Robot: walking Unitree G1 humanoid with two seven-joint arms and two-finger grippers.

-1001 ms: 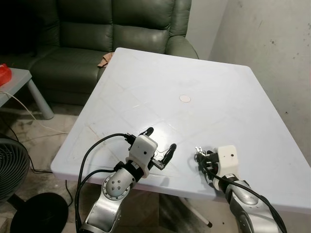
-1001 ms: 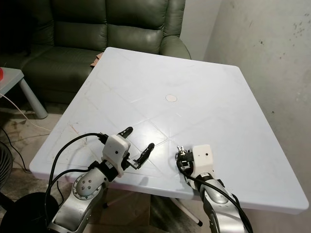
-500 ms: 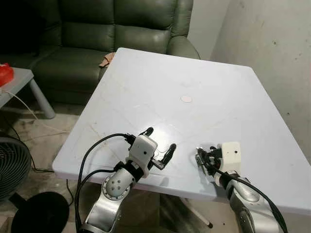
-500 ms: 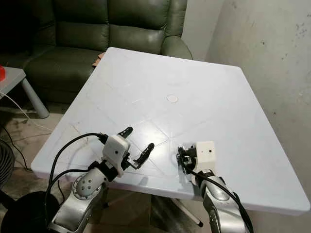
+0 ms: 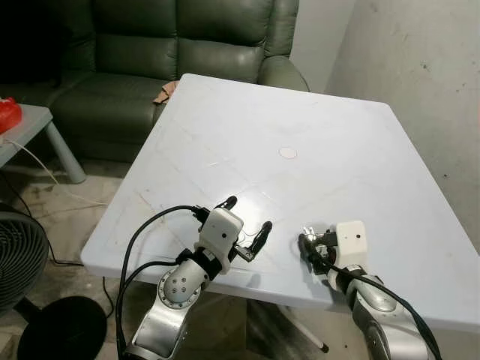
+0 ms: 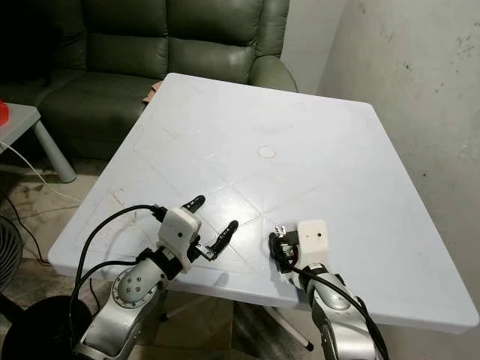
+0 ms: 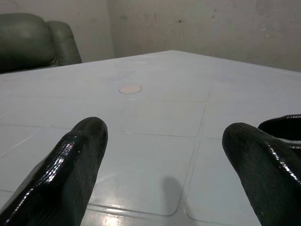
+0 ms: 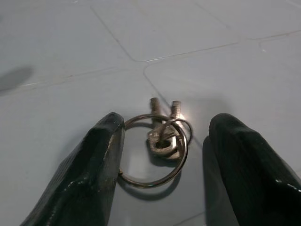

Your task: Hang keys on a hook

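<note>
Right pincer still low at the table, straddling the keys.

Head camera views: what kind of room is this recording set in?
Probably a living room in a home: a dark green sofa stands behind a white plastic table, with a floor fan and a bare plaster wall alongside.

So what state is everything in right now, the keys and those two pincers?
keys: lying flat on the white table, ring and keys bunched, not lifted
right pincer: open, fingers either side of the keys
left pincer: open, holding nothing, just above the table's near edge
</note>
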